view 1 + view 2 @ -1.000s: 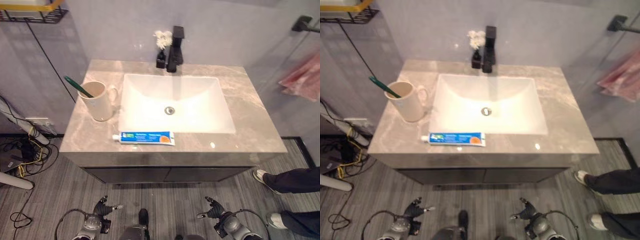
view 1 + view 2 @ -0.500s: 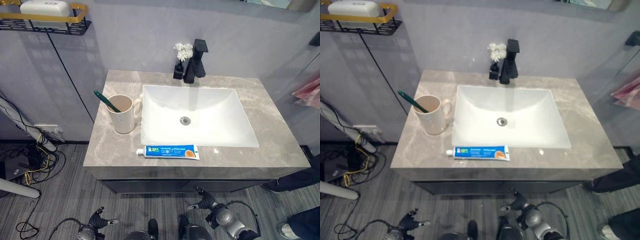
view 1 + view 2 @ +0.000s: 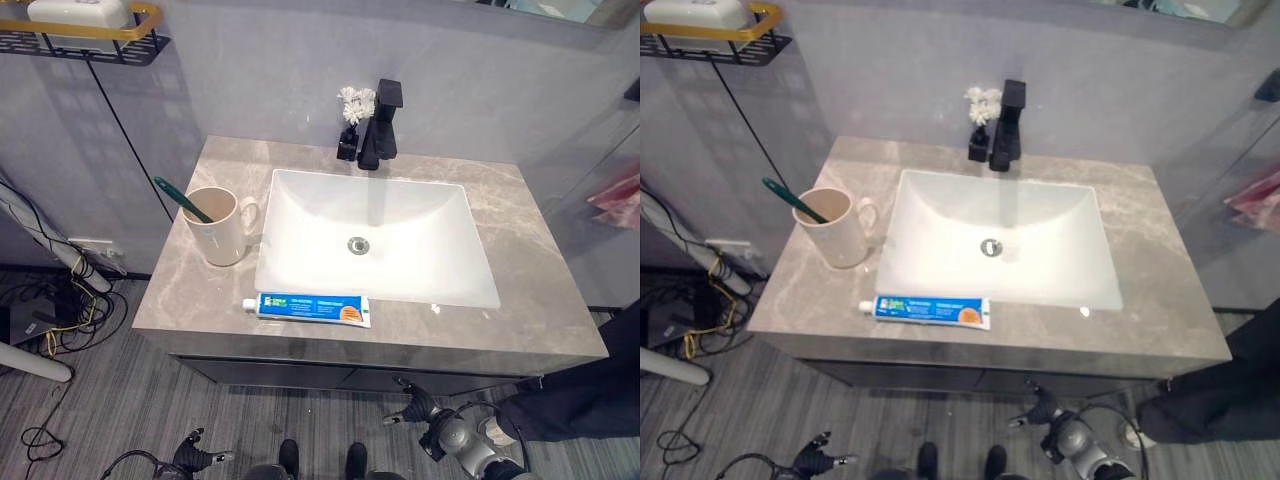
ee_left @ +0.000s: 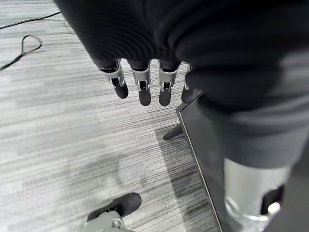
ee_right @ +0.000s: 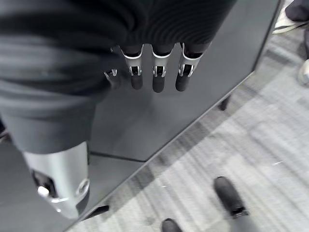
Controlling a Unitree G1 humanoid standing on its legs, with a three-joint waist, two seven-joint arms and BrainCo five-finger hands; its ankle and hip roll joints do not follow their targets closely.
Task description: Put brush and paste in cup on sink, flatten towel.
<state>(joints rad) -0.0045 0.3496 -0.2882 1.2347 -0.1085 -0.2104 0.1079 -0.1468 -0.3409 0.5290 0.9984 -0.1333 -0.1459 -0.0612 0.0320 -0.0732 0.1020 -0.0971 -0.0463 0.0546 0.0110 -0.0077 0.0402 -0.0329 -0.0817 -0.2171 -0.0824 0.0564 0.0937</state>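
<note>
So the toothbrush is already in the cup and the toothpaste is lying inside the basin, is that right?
Not quite. The toothbrush does stand in the cup, but the toothpaste lies on the countertop in front of the basin, not inside it, as the left eye view shows.

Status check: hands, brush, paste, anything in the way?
Both hands, left and right, low, fingers open, empty. Green toothbrush in cream mug; blue-white toothpaste tube flat on counter. Nothing obstructing.

A green brush (image 3: 180, 199) stands tilted in the cream cup (image 3: 218, 228), left of the white sink (image 3: 375, 238). The blue-and-white paste (image 3: 306, 308) lies flat along the counter's near edge. A pink cloth (image 3: 616, 197), probably the towel, hangs far right.
</note>
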